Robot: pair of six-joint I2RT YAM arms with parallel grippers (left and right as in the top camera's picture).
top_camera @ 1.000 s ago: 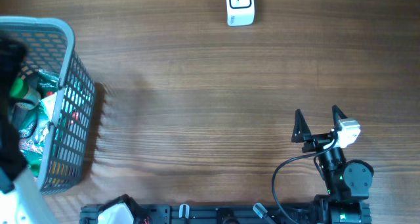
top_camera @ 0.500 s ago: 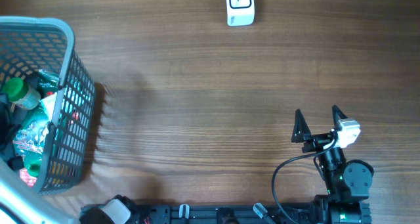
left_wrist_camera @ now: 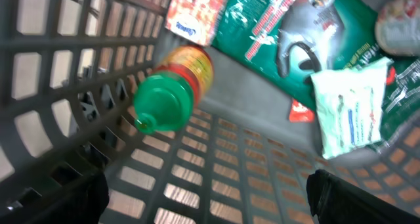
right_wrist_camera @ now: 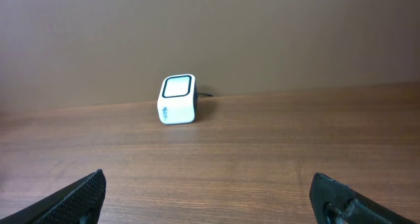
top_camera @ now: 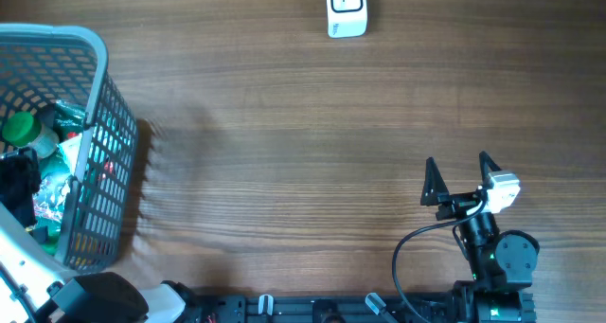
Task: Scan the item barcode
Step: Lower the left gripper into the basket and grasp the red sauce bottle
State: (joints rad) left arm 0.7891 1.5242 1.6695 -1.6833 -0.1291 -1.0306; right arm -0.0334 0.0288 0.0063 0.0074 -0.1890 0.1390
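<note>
A: Your left pincer (left_wrist_camera: 210, 204) is above the grey basket (left_wrist_camera: 59, 60). Its jaws are spread wide and grip nothing. In the left wrist view you see only its two dark fingertips (left_wrist_camera: 79, 198), one in each bottom corner.

B: The items lie just ahead of it. The green-capped bottle (left_wrist_camera: 174, 86) stands upright in the upper left of that view, with its cap pointing toward your pincer. It is nearer the left fingertip than the right and touches neither.

A: Past the bottle you have a red-and-white carton (left_wrist_camera: 197, 14) at the top edge and a green packet (left_wrist_camera: 262, 33) in the upper middle. A white sachet (left_wrist_camera: 348, 112) lies to the right.

B: From overhead, the basket sits on the tabletop (top_camera: 284, 152) at the left edge of the frame. The scanner (top_camera: 347, 8) stands at the top centre, well apart from the basket.

A: Your right pincer (top_camera: 458, 167) is at the lower right of the overhead frame, over bare wood. It is also fully open and empty. In its wrist view the scanner sits left of centre, far across the tabletop, with its dark-rimmed window showing.
</note>
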